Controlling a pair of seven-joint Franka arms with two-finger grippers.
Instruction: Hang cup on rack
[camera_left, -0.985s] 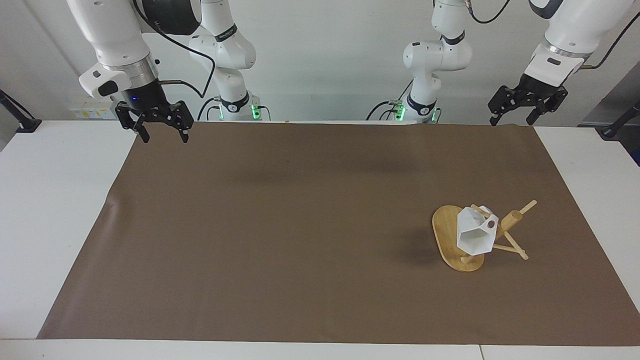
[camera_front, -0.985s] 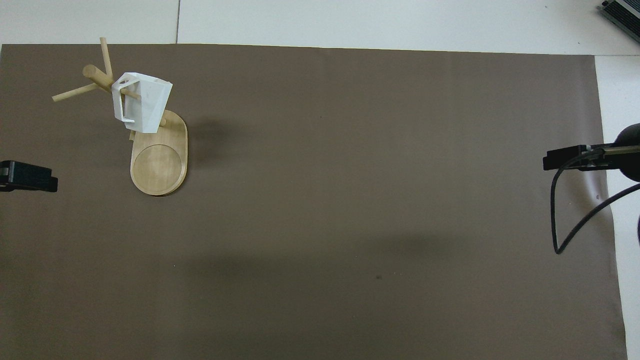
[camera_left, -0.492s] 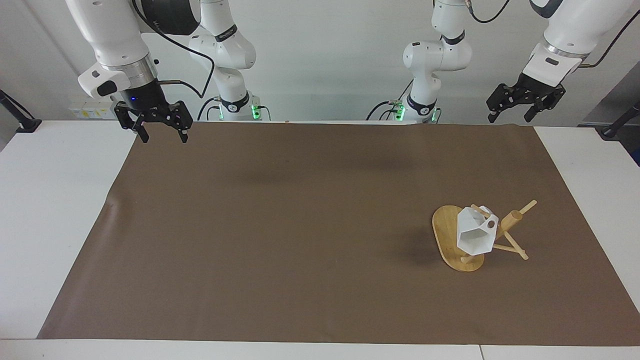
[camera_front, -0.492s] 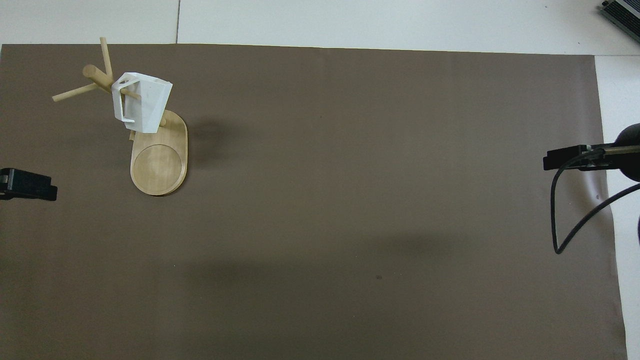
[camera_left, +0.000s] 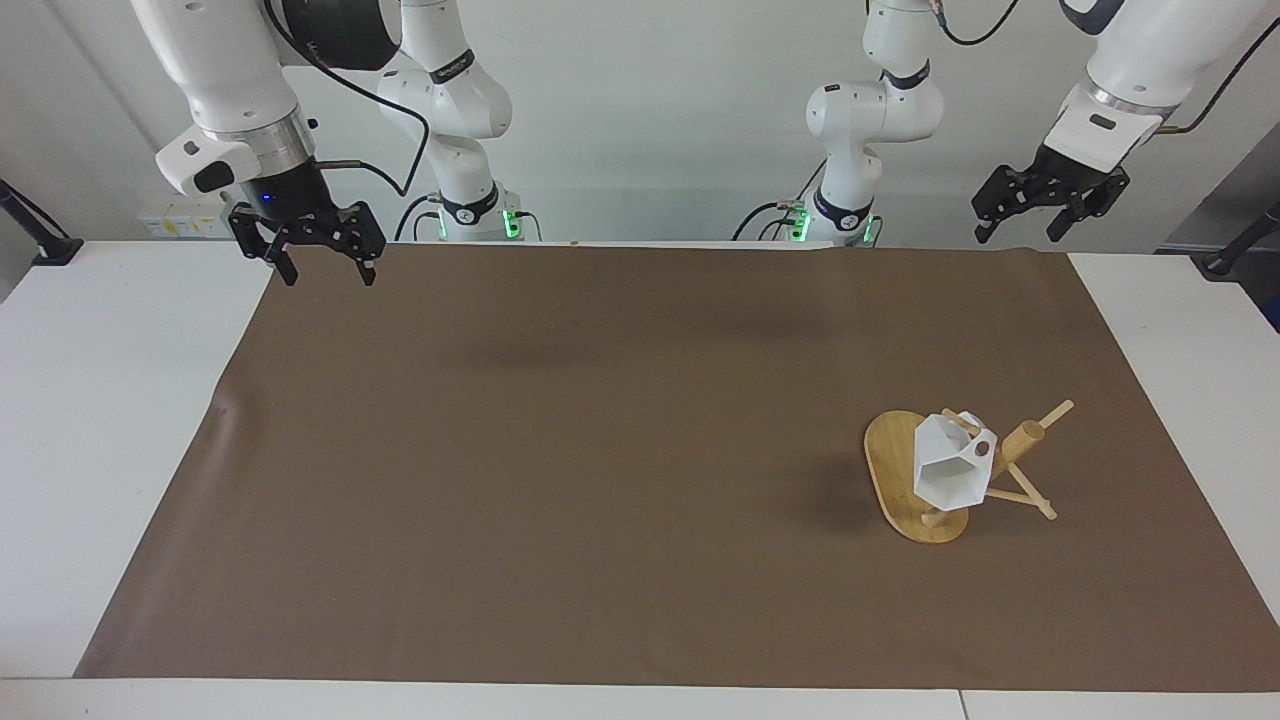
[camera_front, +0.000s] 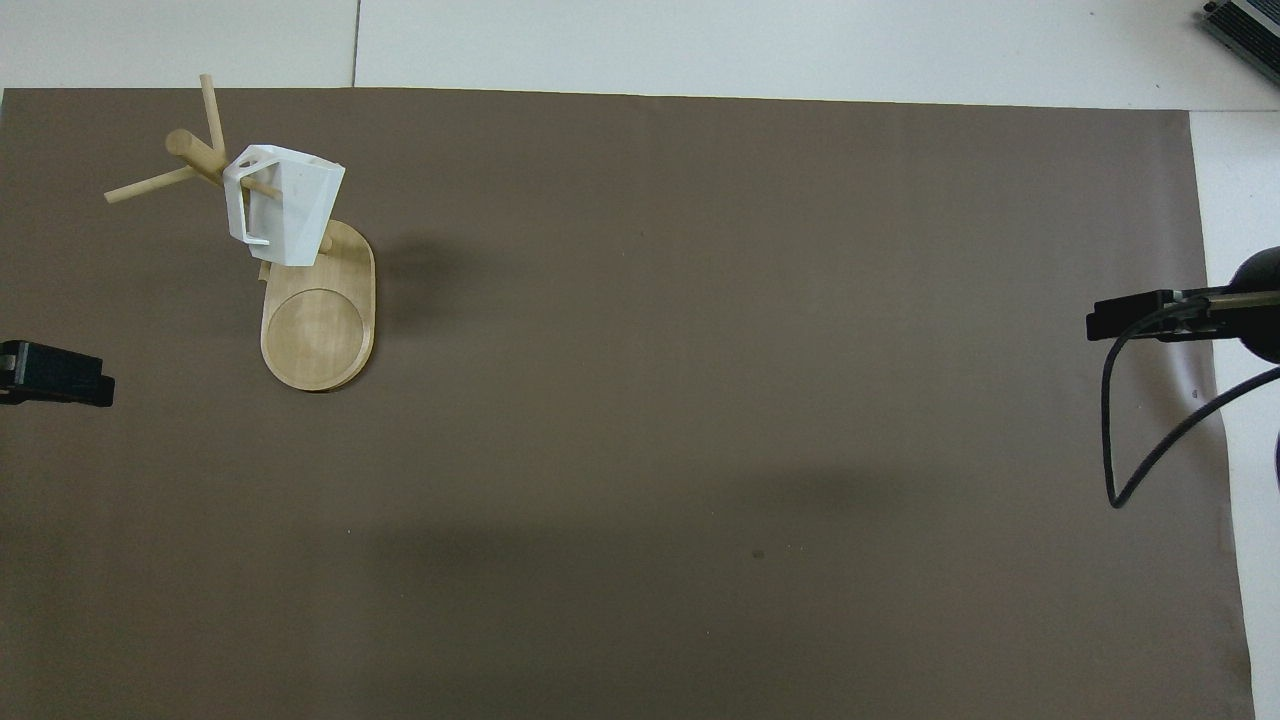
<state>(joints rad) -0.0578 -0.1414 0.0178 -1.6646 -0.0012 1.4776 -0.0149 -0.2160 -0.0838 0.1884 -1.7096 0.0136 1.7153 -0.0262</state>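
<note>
Only the left gripper (camera_left: 1035, 222) has moved, shifting a little sideways by its end of the table, fingers apart and holding nothing. Right gripper (camera_left: 325, 266) waits, fingers apart too. White cup (camera_left: 948, 470) hangs by its handle on the rack (camera_left: 890, 470).

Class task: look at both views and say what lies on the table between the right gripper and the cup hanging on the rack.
Nothing but bare brown mat. The facing view shows it best: right gripper, open, then mat up to the cup on the rack.
</note>
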